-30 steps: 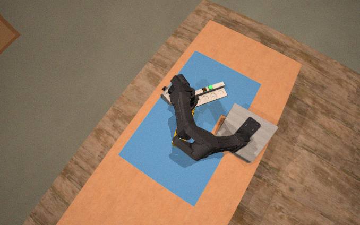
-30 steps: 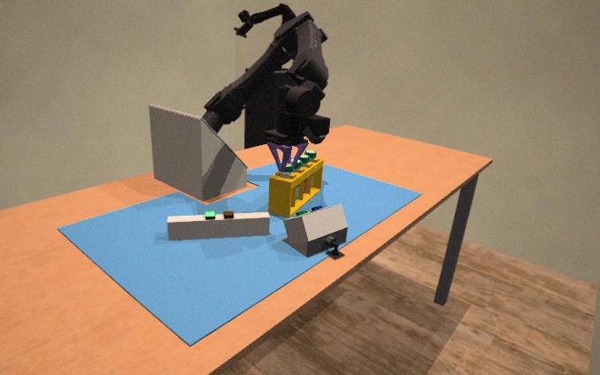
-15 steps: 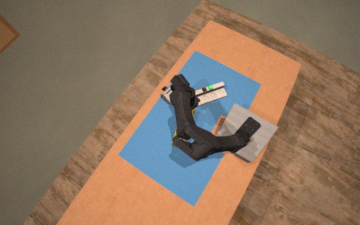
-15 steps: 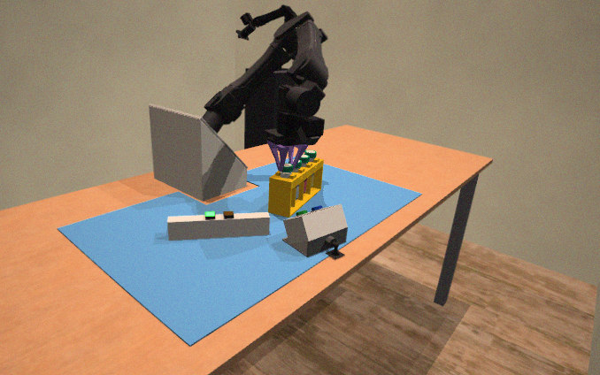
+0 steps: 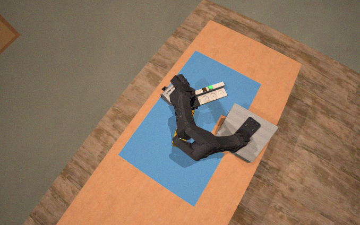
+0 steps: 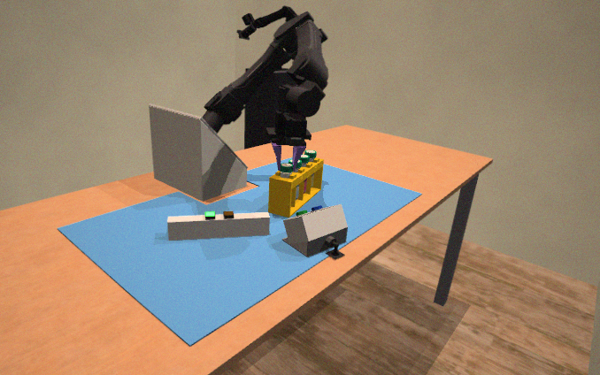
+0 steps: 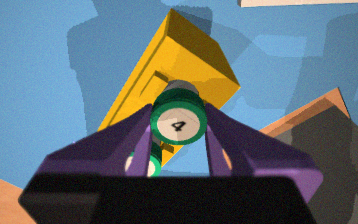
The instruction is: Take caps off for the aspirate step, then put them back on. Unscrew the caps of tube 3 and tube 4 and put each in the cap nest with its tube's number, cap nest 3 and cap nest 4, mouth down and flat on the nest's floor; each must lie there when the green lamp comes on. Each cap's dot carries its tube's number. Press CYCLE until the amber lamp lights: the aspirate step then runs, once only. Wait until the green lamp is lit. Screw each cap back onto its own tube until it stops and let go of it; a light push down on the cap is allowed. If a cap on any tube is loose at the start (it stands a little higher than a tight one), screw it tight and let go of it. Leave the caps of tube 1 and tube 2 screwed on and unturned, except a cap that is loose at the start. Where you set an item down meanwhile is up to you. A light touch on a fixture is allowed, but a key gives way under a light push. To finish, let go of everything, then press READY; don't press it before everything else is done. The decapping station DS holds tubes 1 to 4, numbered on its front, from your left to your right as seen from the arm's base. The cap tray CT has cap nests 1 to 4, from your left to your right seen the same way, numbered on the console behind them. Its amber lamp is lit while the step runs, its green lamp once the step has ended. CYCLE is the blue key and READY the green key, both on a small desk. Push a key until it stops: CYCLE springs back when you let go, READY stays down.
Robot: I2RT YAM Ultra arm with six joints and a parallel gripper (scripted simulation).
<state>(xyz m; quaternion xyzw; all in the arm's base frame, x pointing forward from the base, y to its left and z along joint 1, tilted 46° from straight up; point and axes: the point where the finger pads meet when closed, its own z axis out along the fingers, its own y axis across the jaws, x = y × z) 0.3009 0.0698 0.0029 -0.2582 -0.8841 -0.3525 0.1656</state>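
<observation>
The yellow decapping station (image 6: 292, 195) (image 7: 185, 55) stands on the blue mat, mostly hidden under the arm in the top view. My gripper (image 7: 178, 111) (image 6: 287, 161) points straight down over the end tube and is shut on the green cap 4 (image 7: 178, 123) (image 6: 287, 167), which sits on tube 4. Its dot reads 4. The neighbouring cap peeks out behind the left finger. Two more caps (image 6: 305, 156) (image 6: 311, 153) sit on their tubes. The green lamp (image 5: 210, 87) (image 6: 210, 214) is lit; the amber lamp (image 6: 228, 214) is dark. The cap nests (image 5: 212, 96) that show are empty.
The small key desk (image 6: 316, 227) stands beside the station with the green key (image 6: 302, 213) and the blue key (image 6: 316, 208) on top. The grey wedge-shaped arm base (image 6: 190, 150) (image 5: 255, 138) stands at the mat's edge.
</observation>
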